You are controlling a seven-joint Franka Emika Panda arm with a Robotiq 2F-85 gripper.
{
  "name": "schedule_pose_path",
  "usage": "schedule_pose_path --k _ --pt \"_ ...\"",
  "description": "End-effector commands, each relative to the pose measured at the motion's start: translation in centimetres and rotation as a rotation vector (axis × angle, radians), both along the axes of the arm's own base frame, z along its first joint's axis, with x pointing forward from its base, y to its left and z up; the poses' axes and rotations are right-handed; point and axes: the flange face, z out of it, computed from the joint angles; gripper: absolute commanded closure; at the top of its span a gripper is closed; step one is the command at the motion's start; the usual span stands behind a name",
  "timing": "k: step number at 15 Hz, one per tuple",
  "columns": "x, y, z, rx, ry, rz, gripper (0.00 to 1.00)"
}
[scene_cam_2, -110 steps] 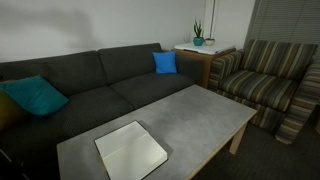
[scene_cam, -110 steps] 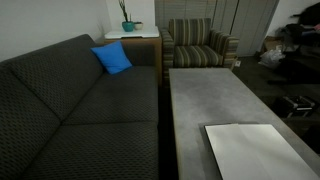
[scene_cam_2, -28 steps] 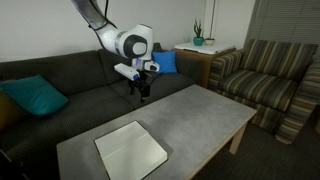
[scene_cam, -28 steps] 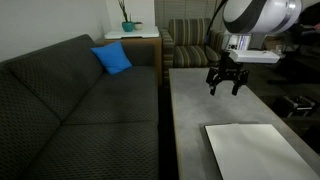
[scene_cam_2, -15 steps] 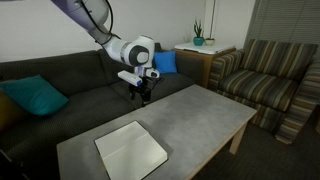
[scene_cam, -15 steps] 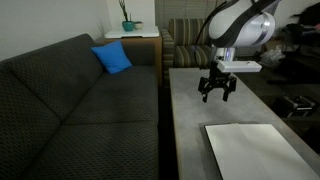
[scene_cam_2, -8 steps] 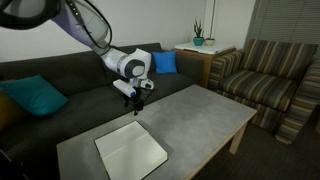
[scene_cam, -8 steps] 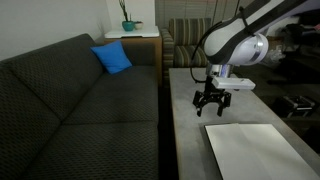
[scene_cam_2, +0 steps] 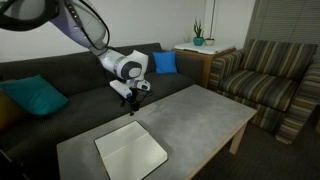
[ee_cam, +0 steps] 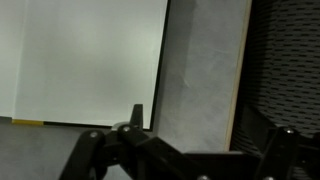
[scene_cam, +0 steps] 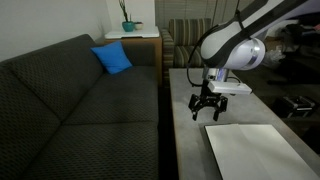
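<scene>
Living-room scene with a low grey coffee table point(scene_cam: 185, 90) running alongside a dark sofa point(scene_cam: 80, 100). My gripper point(scene_cam: 206, 114) points straight down, close above the bare tabletop, in the centre right of an exterior view. The fingertips do not touch the surface. The jaws stand wide apart and hold nothing. In the wrist view the two dark fingers point(ee_cam: 88, 155) sit at the lower left and lower right corners with open table between them.

The nearest thing is a flat white sheet point(scene_cam: 255, 150) lying on the table, just beside me but not touched. In that exterior view it lies below and to the right of my gripper, toward the lower right corner of the frame. In the wrist view the white sheet point(ee_cam: 85, 60) fills the upper left, and a strip of grey table point(ee_cam: 200, 80) lies between its straight right edge and the sofa point(ee_cam: 290, 60). That edge runs top to bottom, parallel to the table's sofa-side edge. My gripper hangs over the bare strip, off the sheet's corner, so the sheet lies ahead and to the left.

A blue cushion point(scene_cam: 113, 58) rests on the sofa, well apart.
</scene>
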Motion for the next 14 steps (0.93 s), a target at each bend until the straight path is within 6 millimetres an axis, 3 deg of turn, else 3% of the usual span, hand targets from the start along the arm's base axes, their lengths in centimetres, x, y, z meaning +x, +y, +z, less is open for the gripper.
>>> schedule_pose_path --k 1,4,12,14 --pt "0.1 0.0 0.1 0.0 0.0 0.0 0.0" --pt "-0.1 0.2 0.0 -0.017 0.0 0.037 0.0" --pt "-1.2 1.5 -2.1 -0.336 -0.262 -0.046 0.0" --pt "-1.7 0.4 -3.0 -0.356 -0.272 -0.141 0.0"
